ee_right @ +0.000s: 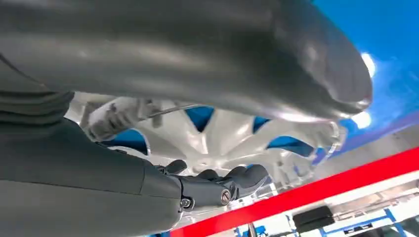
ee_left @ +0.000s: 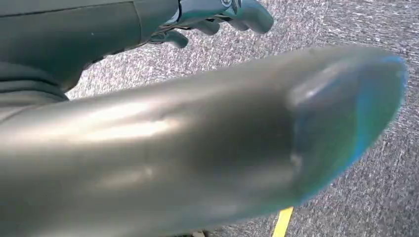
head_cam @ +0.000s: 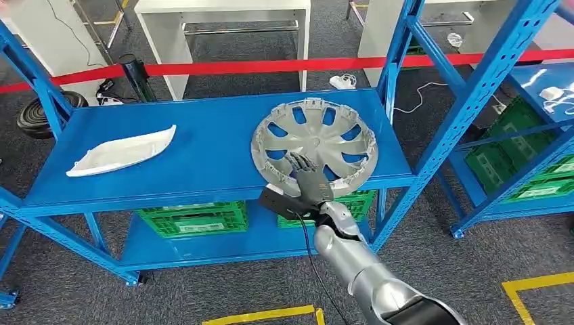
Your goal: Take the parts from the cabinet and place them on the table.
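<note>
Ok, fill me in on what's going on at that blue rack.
The robot's right hand is reaching over the near edge of the silver hubcap lying on the blue shelf, fingers spread on it, with no firm grip visible. A white curved part lies apart on the shelf's left side. The left hand hangs above the grey floor, holding nothing.

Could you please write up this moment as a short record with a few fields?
setting: blue rack on grey carpet, red barrier tape behind
top shelf: silver hubcap on the right, white part on the left
lower shelf: green crates
right hand: fingers spread over the hubcap's near edge, not closed on it
left hand: hanging over the carpet, holding nothing
progress: both parts on the rack
</note>
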